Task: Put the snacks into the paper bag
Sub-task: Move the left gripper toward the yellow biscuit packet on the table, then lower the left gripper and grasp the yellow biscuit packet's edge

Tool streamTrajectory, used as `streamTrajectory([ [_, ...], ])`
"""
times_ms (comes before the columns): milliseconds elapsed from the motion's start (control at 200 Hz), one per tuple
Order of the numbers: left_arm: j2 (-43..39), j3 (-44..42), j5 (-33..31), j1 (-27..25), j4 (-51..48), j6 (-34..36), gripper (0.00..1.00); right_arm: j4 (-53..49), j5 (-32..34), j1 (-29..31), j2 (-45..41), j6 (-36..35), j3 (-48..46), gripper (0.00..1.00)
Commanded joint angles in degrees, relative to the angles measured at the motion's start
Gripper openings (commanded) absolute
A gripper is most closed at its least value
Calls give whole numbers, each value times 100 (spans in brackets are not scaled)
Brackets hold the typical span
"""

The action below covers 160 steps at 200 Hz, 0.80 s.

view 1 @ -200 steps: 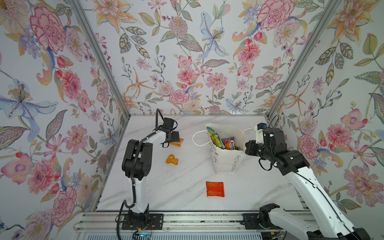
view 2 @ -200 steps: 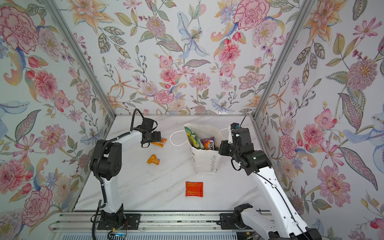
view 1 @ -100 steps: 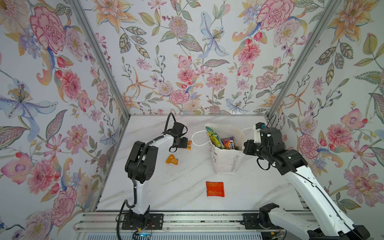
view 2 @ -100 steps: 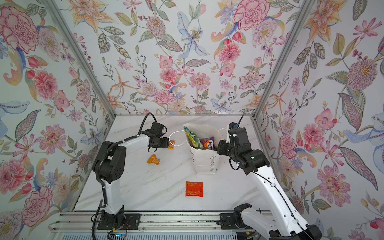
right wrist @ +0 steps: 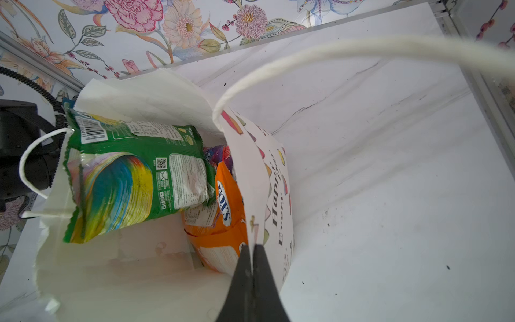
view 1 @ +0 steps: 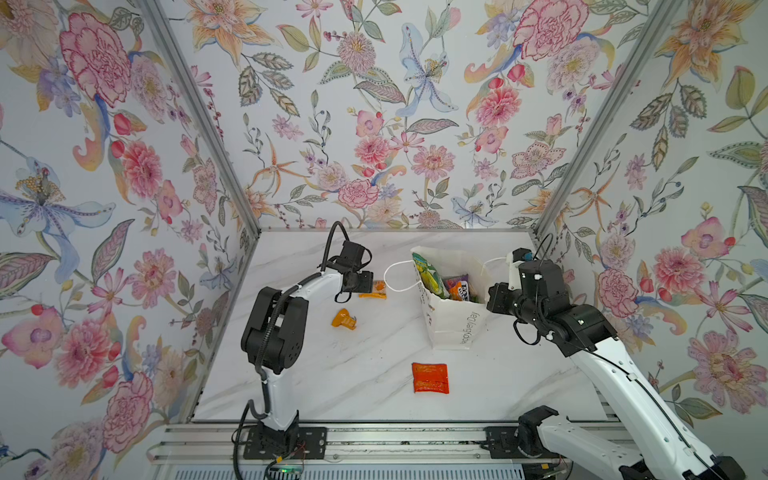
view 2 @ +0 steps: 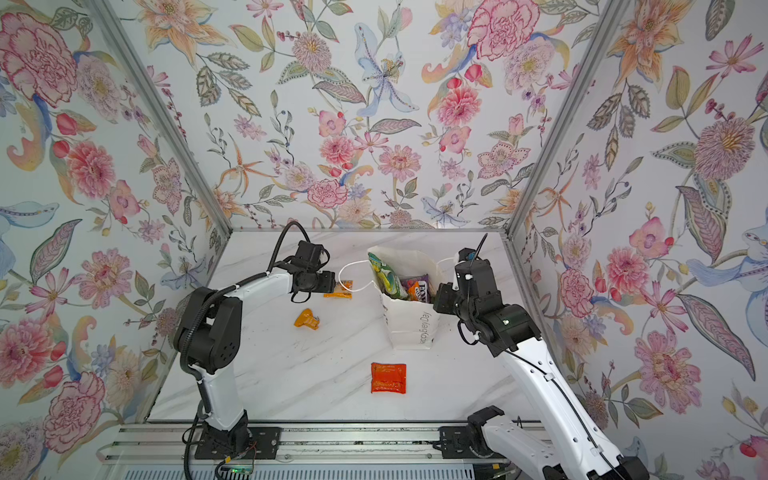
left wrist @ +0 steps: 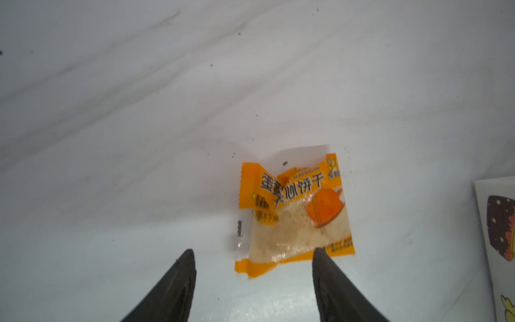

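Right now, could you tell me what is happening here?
The right gripper is shut on the rim of the paper bag; several snacks sit inside. The open left gripper hovers over an orange biscuit packet on the table beside the bag. A crumpled orange packet and a red packet lie nearby.

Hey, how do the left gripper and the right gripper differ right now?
Left gripper is open; right gripper is shut. Left gripper holds nothing, poised by the orange sachet on the table; right gripper pinches a wall of the paper bag. Both have black tapered fingers.
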Motion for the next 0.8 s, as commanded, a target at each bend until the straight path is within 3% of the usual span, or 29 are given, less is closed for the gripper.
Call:
streamTrajectory([
  [0, 474, 591, 131, 55, -304, 423, 64, 142, 137, 66, -160, 74, -24, 0],
  [235, 762, 606, 322, 56, -401, 316, 62, 142, 145, 93, -117, 83, -80, 0],
  [510, 684, 169, 816, 42, 22, 253, 34, 142, 197, 183, -95, 100, -66, 0],
  [796, 130, -465, 695, 44, 506, 13, 7, 141, 231, 233, -155, 138, -90, 0],
])
